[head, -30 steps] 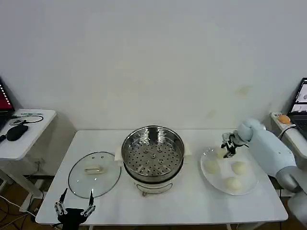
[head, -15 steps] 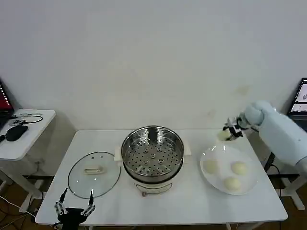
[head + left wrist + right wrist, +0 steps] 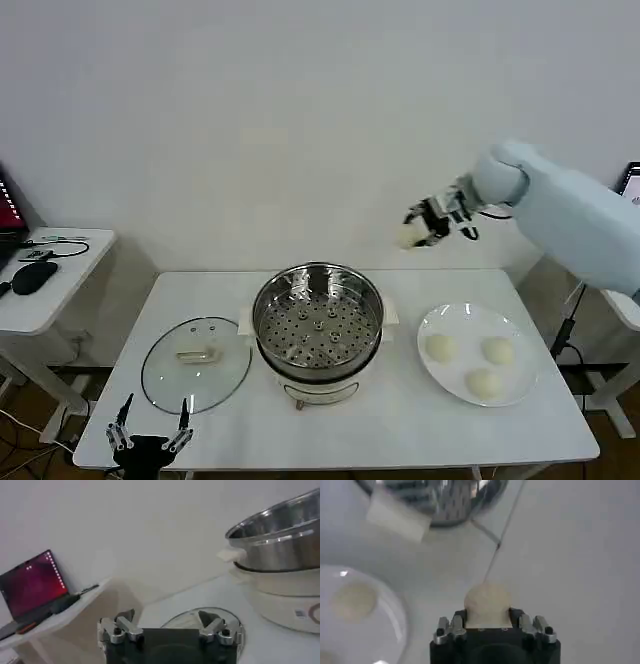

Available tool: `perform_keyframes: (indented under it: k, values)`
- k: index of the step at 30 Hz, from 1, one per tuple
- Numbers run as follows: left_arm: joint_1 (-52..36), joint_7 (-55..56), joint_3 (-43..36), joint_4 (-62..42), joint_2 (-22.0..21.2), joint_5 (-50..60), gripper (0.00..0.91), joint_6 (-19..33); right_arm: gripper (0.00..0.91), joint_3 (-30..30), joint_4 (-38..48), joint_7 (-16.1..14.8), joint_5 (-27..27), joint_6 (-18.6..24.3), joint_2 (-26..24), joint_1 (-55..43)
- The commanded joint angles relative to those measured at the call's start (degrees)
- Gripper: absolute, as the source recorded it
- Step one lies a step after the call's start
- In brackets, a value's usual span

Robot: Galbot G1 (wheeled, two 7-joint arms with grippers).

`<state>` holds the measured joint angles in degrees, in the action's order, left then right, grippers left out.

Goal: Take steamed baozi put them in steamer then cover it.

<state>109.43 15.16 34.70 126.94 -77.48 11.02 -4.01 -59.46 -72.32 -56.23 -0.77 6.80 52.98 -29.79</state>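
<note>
Right gripper (image 3: 432, 224) raised in the air with one steamed baozi (image 3: 411, 236) clamped between its fingers; from my remote station I see the bun protruding just past the fingertips, and in the right wrist view the same bun (image 3: 487, 605) sits squeezed between the two pads of the gripper (image 3: 490, 622). Below this gripper and toward the robot's left stands the steamer (image 3: 319, 320), its perforated tray bare; the steamer's rim and a white side handle (image 3: 398, 513) appear beyond the held bun in the wrist view. Below the gripper and toward the robot's right lies the white plate (image 3: 452, 375), carrying the three remaining baozi (image 3: 441, 347), (image 3: 497, 350), (image 3: 485, 383), each apart from the others. I read the left gripper (image 3: 151, 440) as held still in the air at the near edge of the table (image 3: 400, 430), its fingers spread wide and holding nothing. Just ahead of it lies the glass lid (image 3: 197, 362), flat on the table beside the steamer; in the left wrist view the lid (image 3: 186, 621) shows between the spread fingers (image 3: 120, 628) and the steamer (image 3: 280, 545) rises beyond it.
</note>
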Motion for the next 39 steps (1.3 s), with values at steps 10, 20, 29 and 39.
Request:
perform_keyframes:
  k: [10, 20, 29, 39]
  values:
    - [0.26, 0.2, 1.63, 0.59, 0.08, -0.48, 0.907, -0.03, 0.584, -17.09, -4.01, 5.71, 5.26, 18.51, 10.94, -4.63]
    - [-0.23, 0.78, 1.28, -0.48, -0.27, -0.6, 0.907, 0.28, 0.584, -14.68, 1.8, 8.26, 17.25, 28.34, 14.4, 1.01]
    - [-0.3, 0.95, 1.5, -0.66, -0.36, -0.64, 0.907, 0.32, 0.584, -10.26, 10.67, 10.02, 25.82, 31.81, 19.53, 7.27]
    - [-0.24, 1.14, 1.32, -0.62, -0.42, -0.51, 0.907, 0.51, 0.584, -6.16, 16.98, 11.93, 31.72, 34.7, 21.91, 8.67]
